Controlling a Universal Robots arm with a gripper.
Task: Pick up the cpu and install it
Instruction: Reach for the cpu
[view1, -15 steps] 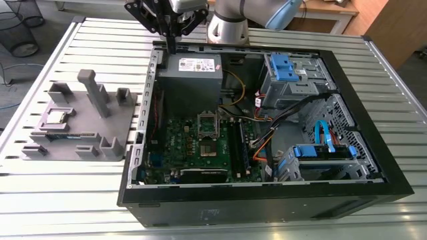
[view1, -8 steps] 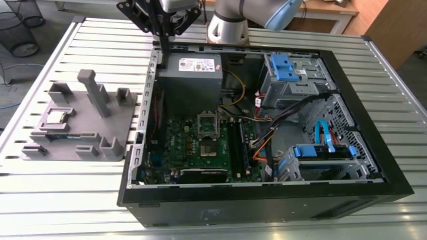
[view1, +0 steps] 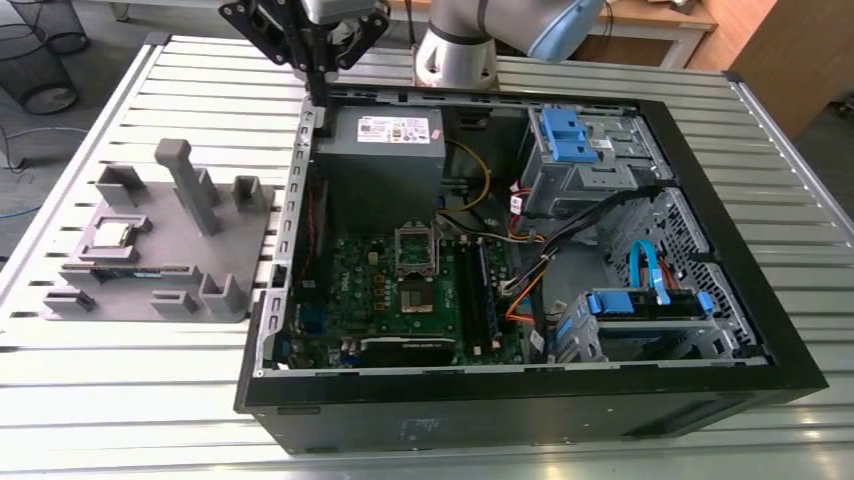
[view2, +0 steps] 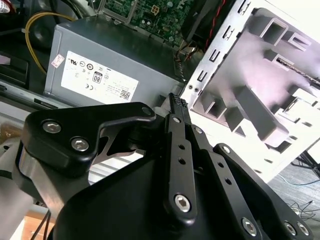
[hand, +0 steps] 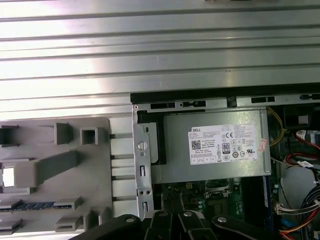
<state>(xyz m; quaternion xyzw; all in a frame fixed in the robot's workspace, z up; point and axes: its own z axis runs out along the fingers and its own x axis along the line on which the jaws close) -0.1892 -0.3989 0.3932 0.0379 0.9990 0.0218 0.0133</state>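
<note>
The gripper (view1: 316, 70) hangs above the far edge of the case (view1: 534, 405), over the corner next to the power supply (view1: 387, 140). In the second wrist view its jaws are drawn together with nothing between them, so the tool is narrow and empty. The cpu (view1: 114, 235) lies flat, metal top up, in a recess of the grey tray (view1: 167, 235). The tray rests on the slatted table (view1: 134, 400), just beside the case on the exterior view's left. The recess probably fixes the chip in a known position and leaves its upper face open to an approach from above. The cpu is well apart from the gripper and untouched. The case lies on its side with the open face upward, which sets the board (view1: 354, 285) level and leaves the socket (view1: 415, 255) near its middle reachable from above. No chip shows in the socket, so the installation is judged not yet begun. The socket frame is raised.
</note>
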